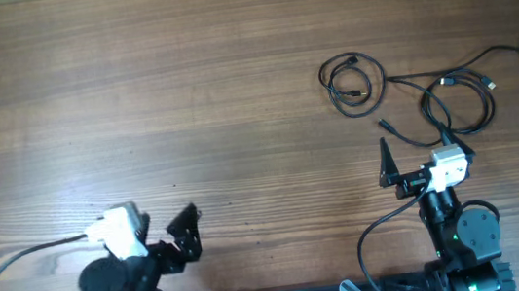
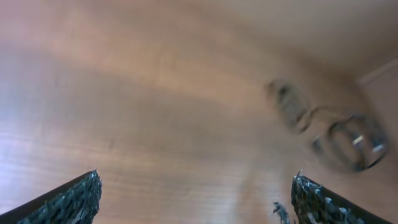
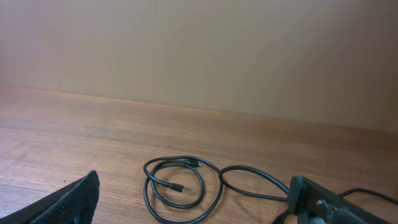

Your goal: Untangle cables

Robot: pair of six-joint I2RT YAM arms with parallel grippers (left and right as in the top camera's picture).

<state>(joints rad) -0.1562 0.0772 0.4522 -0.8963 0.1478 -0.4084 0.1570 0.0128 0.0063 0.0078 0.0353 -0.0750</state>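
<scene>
Left gripper (image 2: 196,186) and right gripper (image 3: 194,186) — jaws wide open — hover; cables (image 3: 177,160) lie beyond, seemingly looped together.

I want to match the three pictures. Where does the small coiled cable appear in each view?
Overhead: the small coiled cable lies upper right of centre.
Left wrist: probably the blurred oval right of centre.
Right wrist: the coil lies at bottom centre.
Shared landmark: the larger cable loop beside it.

Table (image 1: 185,95): wood, brown streaked grain, smooth, low sheen. Cables (image 3: 186,161) on table: black plastic sheath, smooth, slightly glossy. Right gripper pads (image 3: 74,202): black, rough, knurled. Wrist housing (image 1: 450,167): white plastic, matt.
</scene>
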